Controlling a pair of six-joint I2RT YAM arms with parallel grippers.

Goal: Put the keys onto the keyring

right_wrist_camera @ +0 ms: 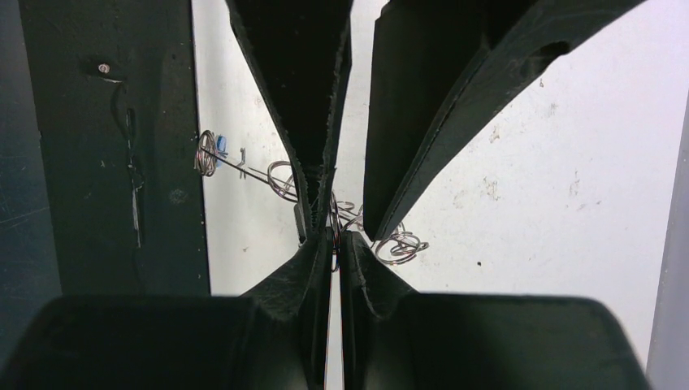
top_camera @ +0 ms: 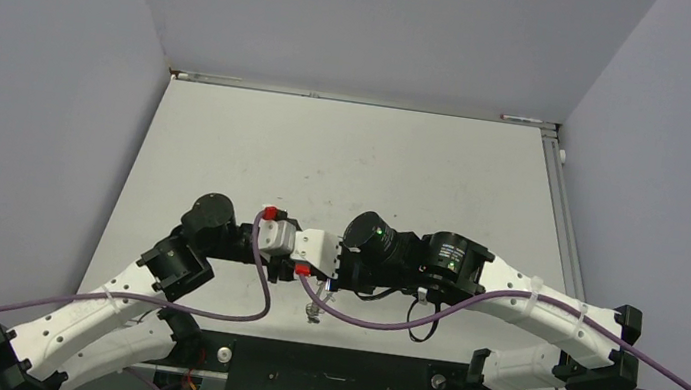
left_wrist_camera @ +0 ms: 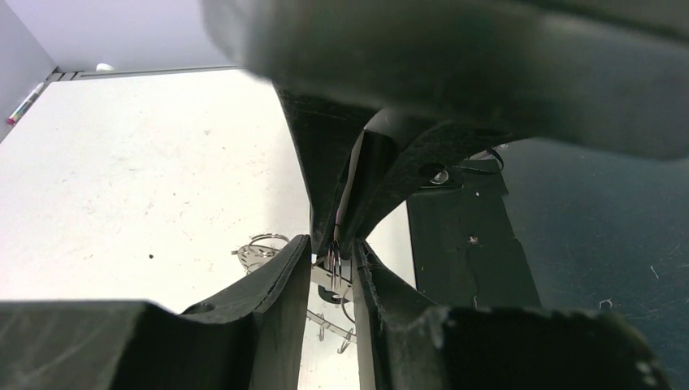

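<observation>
The keyring (right_wrist_camera: 334,221) sits right at the tips of the right gripper (right_wrist_camera: 335,237), seen edge-on as a thin grey metal line running between its two fingers. Those fingers are closed on that edge, with a thin gap visible below the metal itself. Thin wire loops (right_wrist_camera: 398,245) fan out from the ring on either side of the right gripper's tips, some overlapping in a tangle. A small blue tag (right_wrist_camera: 219,144) hangs off a straight wire well out from those tips, over the edge of the black base plate (right_wrist_camera: 106,162). The key is too small to pick out among the loops. The left gripper (left_wrist_camera: 333,252) meets the right gripper head-on, its jaws a little apart on both sides of the ring; whether they press on it cannot be told. Beyond both lies the white table (top_camera: 347,155).
</observation>
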